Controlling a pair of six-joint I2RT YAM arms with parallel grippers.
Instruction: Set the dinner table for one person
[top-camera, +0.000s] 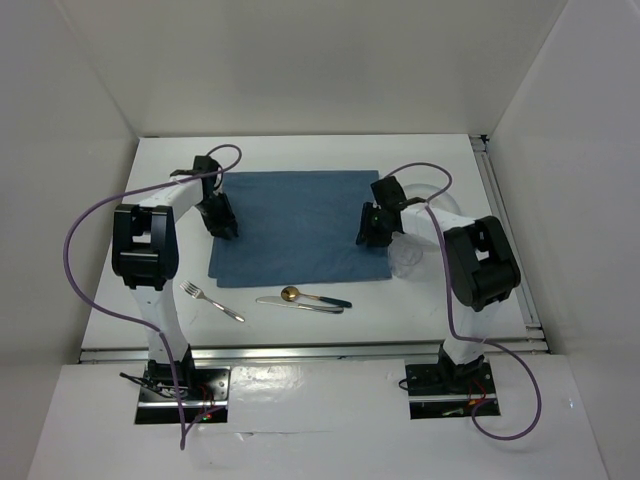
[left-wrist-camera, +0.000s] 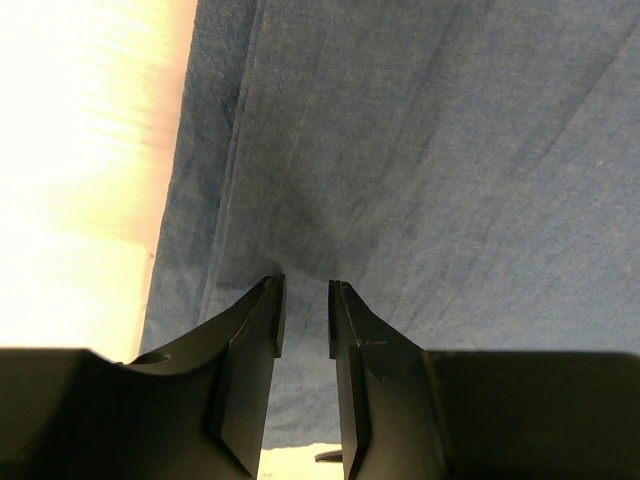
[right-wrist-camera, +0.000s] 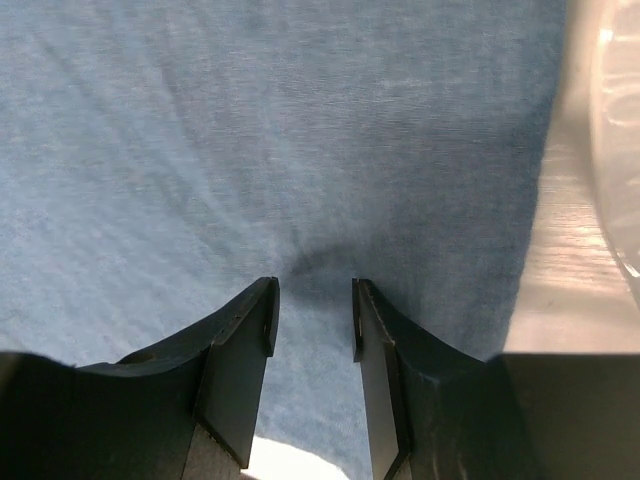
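Top external alone — fork (top-camera: 212, 301), spoon (top-camera: 292, 294) on dinner table (top-camera: 300, 152); wrists — placemat (left-wrist-camera: 400, 150).

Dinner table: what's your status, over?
Left hand, right hand open, down at placemat. Dinner table unset: fork, knife, spoon lie off the mat. Glass close beside right hand.

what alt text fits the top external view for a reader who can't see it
Two black-and-white robot arms reach over a white rectangular dinner table, the left gripper and right gripper at opposite side edges of a blue rectangular cloth placemat. In front lie a silver metal fork, a knife and a gold-bowled spoon.
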